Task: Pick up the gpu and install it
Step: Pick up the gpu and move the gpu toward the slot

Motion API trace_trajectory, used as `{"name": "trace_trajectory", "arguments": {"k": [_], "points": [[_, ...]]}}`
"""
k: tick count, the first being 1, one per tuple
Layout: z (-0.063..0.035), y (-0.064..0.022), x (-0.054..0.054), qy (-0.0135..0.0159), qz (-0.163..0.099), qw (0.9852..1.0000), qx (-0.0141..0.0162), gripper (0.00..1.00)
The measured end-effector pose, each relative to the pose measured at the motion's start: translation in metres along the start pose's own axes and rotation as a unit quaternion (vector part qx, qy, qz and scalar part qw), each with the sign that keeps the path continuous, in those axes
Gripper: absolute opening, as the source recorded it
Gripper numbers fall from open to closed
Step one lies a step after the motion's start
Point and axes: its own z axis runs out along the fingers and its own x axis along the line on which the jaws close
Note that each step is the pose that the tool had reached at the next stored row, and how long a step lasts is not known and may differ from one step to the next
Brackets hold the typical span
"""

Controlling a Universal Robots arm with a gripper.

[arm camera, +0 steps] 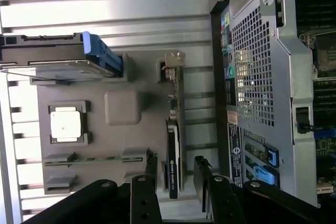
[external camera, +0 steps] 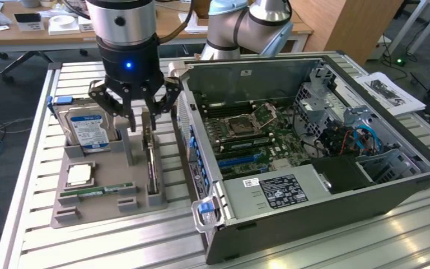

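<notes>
Early days on this one, by the look of it. Can see the gpu (external camera: 152, 162) parked on its long edge in a slot of the grey tray (external camera: 96, 210), just beside the open computer case (external camera: 312, 193) and not inside it. Got the gripper (external camera: 145, 116) poised over the card, jaws spread fairly wide, fingers (arm camera: 152, 169) either side of it with a gap showing both ways. Not clamped on anything, not carrying anything. So nothing lifted and nothing plugged in, judging by that. Whole pick-up and whole install left to do.

Materials-wise: thin flat card, dark face, small label at the end between the fingers, silver metal bracket (arm camera: 175, 60) at the other end. Looks rigid and slim, so probably easy to pinch across the faces but tippy if nudged sideways. Matte grey tray, plasticky, with moulded pockets and little raised blocks. Sharing it with a boxy silver hard drive (external camera: 88, 130) with a blue-white label, a square shiny chip (external camera: 79, 175) and a narrow green memory stick (external camera: 96, 191). Ribbed brushed-metal table (external camera: 125, 244) underneath, quite reflective. Sheet-metal case with a perforated rear panel, plus a green motherboard (external camera: 252, 137) with blue slots.
</notes>
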Motion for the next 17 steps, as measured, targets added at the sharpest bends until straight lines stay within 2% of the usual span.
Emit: {"name": "trace_trajectory", "arguments": {"k": [17], "points": [[0.0295, -0.0012, 0.001, 0.0000, 0.000, 1.0000, 0.0000, 0.42]]}}
